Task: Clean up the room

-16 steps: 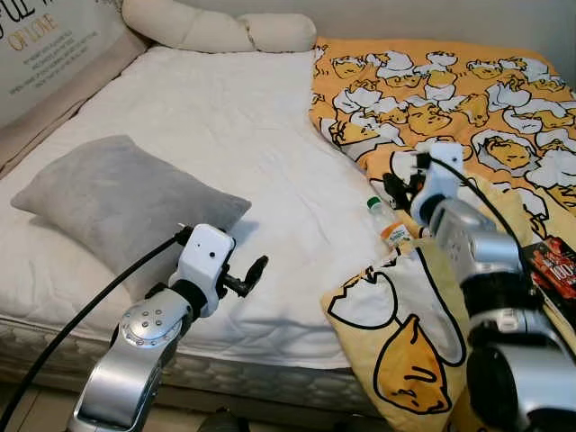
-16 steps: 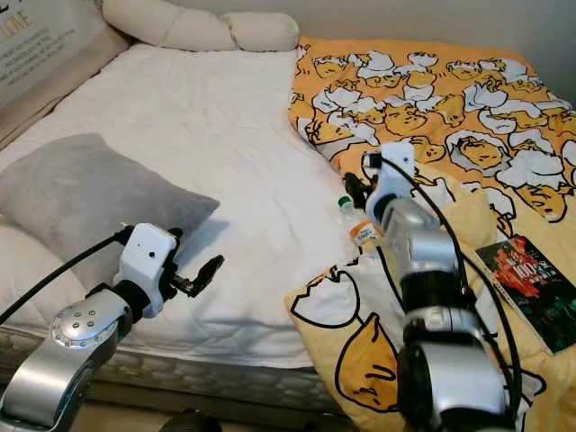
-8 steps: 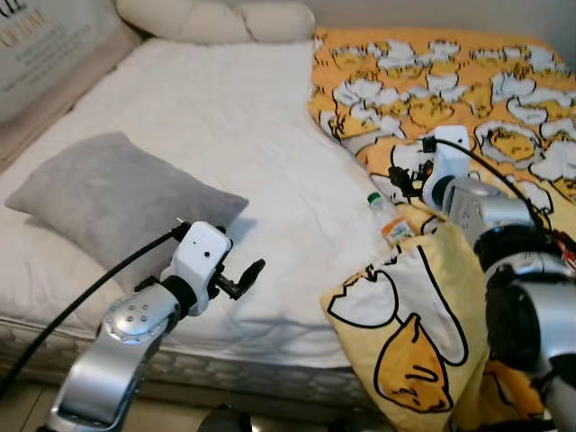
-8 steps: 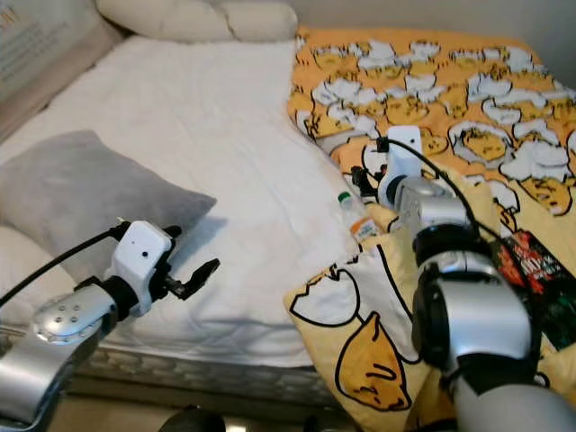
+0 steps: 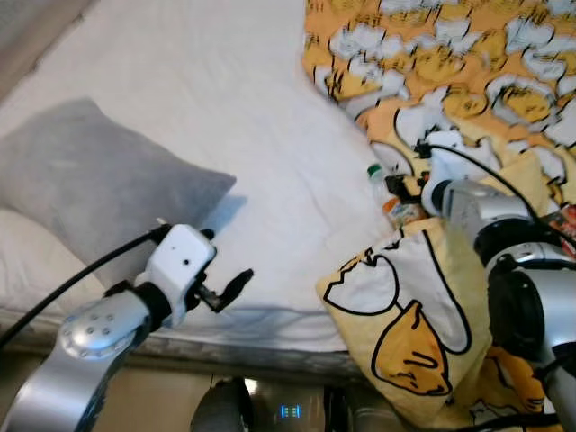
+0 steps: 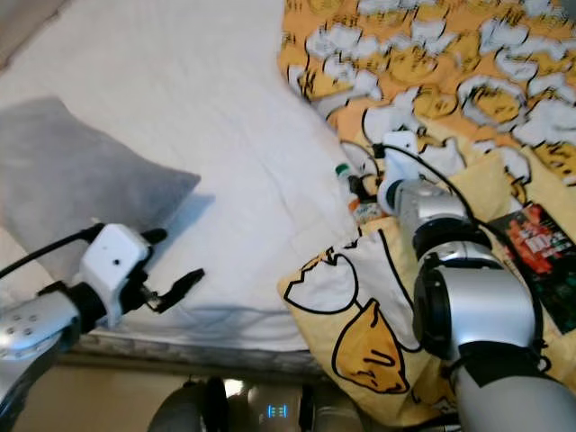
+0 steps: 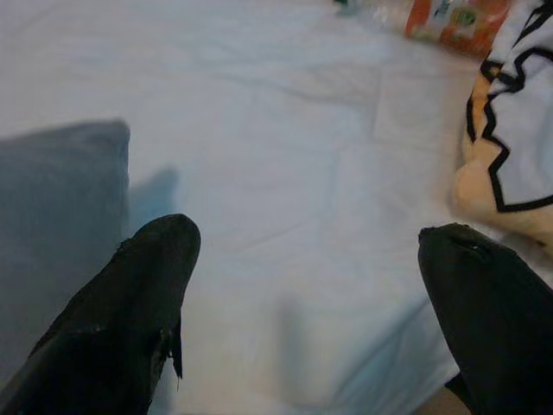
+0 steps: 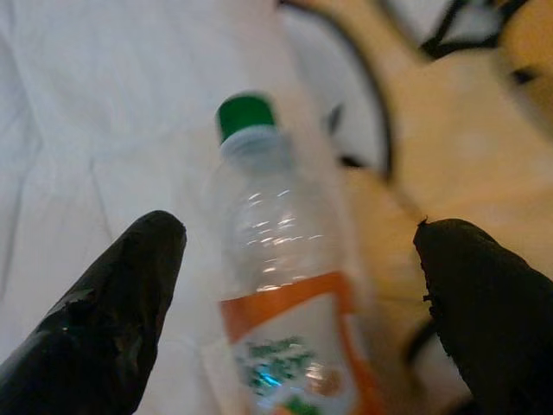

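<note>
A clear plastic bottle [image 5: 382, 191] with a green cap and an orange label lies on the white sheet, against the edge of the yellow cartoon blanket [image 5: 423, 297]. My right gripper [image 5: 397, 186] is right over it. In the right wrist view the bottle [image 8: 278, 294] lies between the two spread fingers, and the right gripper [image 8: 298, 232] is open and not touching it. My left gripper [image 5: 236, 283] hovers open over the sheet near the bed's front edge, beside the grey pillow [image 5: 94, 189]. From the left wrist, the bottle [image 7: 449, 17] shows far off.
The blanket covers the bed's right side and hangs over its front edge. A red and black book [image 6: 542, 254] lies on the blanket to the right of my right arm. Bare white sheet [image 5: 243, 108] stretches between the pillow and the blanket.
The camera has tipped down and moved closer, so the far pillows have left the picture. My right gripper has come down to the bottle. The left arm has sunk slightly toward the bed edge.
</note>
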`<state>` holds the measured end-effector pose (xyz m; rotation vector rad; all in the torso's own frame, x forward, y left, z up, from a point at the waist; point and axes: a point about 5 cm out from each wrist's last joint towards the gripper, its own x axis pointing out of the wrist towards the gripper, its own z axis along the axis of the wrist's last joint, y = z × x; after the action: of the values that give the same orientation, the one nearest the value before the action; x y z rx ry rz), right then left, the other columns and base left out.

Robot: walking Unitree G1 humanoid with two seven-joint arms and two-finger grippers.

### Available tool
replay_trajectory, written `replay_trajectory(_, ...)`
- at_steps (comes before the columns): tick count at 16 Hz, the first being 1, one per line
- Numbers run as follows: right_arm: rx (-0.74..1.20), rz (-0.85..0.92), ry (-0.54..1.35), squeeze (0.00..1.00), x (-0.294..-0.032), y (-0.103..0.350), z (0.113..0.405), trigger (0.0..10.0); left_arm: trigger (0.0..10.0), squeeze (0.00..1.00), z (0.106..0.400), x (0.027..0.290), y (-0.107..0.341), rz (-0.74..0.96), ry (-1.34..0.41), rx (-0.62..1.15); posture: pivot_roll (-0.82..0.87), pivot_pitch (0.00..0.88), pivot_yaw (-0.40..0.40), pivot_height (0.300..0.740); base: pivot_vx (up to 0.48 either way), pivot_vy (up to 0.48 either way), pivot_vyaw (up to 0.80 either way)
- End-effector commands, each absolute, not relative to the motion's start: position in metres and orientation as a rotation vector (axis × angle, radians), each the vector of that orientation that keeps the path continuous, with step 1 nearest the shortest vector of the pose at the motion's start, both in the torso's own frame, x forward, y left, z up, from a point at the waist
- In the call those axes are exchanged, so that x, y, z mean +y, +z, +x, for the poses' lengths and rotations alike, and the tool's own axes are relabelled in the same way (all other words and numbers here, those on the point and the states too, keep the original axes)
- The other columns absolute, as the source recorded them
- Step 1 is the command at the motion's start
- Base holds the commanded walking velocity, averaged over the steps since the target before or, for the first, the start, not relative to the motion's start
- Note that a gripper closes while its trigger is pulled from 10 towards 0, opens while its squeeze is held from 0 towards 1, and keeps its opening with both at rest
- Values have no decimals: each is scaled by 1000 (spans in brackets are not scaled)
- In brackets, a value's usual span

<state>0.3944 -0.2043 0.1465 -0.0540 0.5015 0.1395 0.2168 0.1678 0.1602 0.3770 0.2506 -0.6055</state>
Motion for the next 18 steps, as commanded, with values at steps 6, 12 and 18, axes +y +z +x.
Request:
replay_trajectory(6,559,-146,197,0,-197,134,390,10000,10000,0,206,174,166,387,-596,283,146,337,-5,740,0,0,0)
replay_trajectory(12,627,-231,148,0,-207,129,386,0,10000,0,205,171,166,382,-622,297,142,335,-3,740,0,0,0)
replay_trajectory(18,627,-232,164,0,-202,126,386,0,10000,0,207,170,166,383,-624,297,143,329,-8,740,0,0,0)
